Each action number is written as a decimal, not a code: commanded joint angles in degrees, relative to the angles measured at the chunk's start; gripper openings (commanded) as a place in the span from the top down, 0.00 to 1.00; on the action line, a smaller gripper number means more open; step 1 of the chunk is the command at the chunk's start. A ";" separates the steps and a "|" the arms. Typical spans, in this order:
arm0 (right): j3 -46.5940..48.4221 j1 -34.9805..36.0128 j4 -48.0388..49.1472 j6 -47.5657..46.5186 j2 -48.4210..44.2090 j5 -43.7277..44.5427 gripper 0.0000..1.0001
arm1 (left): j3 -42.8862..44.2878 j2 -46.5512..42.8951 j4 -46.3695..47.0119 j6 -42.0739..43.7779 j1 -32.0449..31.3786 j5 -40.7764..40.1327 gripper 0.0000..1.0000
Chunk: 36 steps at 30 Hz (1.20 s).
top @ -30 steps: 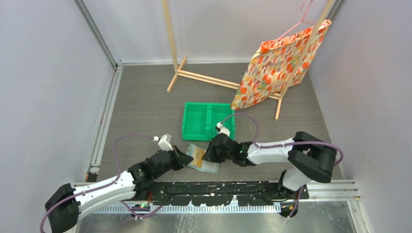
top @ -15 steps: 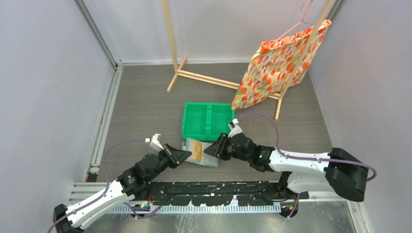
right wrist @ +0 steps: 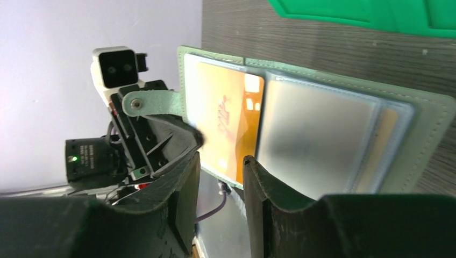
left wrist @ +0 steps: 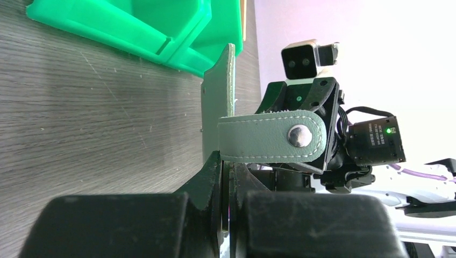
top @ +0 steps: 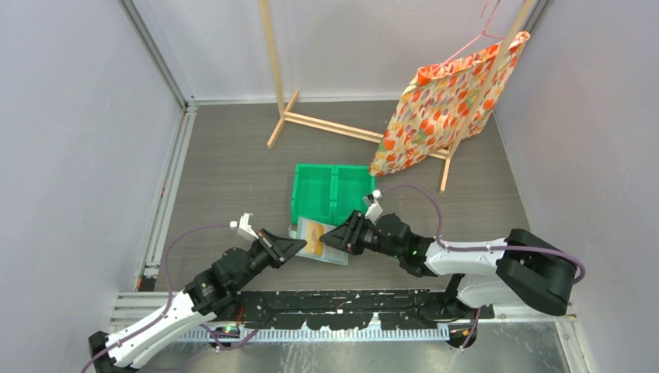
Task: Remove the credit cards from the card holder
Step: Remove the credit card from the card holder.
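Observation:
The card holder [top: 332, 252] is held open above the table just in front of the green bin, grey-green outside and pale blue-grey inside. An orange-yellow credit card [top: 313, 237] shows in its left half. My left gripper [top: 292, 247] is shut on the holder's left edge; in the left wrist view [left wrist: 227, 161] the holder's snap strap [left wrist: 271, 136] stands just past the jaws. My right gripper [top: 342, 238] is open and empty over the holder's right half. The right wrist view shows the orange card [right wrist: 226, 115], a frosted slot [right wrist: 317, 140] and a tan card edge [right wrist: 386, 145].
The green two-compartment bin [top: 332, 194] sits right behind the holder, also in the left wrist view [left wrist: 134, 24]. A wooden rack [top: 326, 124] with a hanging orange-flowered cloth [top: 447, 105] stands at the back. Walls close both sides.
My left arm has lifted the holder up. My right gripper came off it, swung round and now sits open at its right half.

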 commanded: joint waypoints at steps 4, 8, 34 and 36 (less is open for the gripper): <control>-0.22 -0.05 4.71 0.20 -2.64 -0.80 0.59 | -0.37 -5.33 -2.39 -1.69 0.21 -1.01 1.00; -1.85 -0.04 8.52 1.75 -1.25 -0.55 0.59 | -0.99 -3.44 1.69 -2.00 0.21 -0.09 0.99; -4.58 -0.06 25.94 7.36 9.13 -1.72 0.52 | 2.68 -5.03 6.99 -2.36 0.21 1.49 0.99; -4.21 -0.03 27.41 7.54 9.58 -2.45 0.52 | 2.88 -4.32 7.85 -2.63 0.21 1.98 0.99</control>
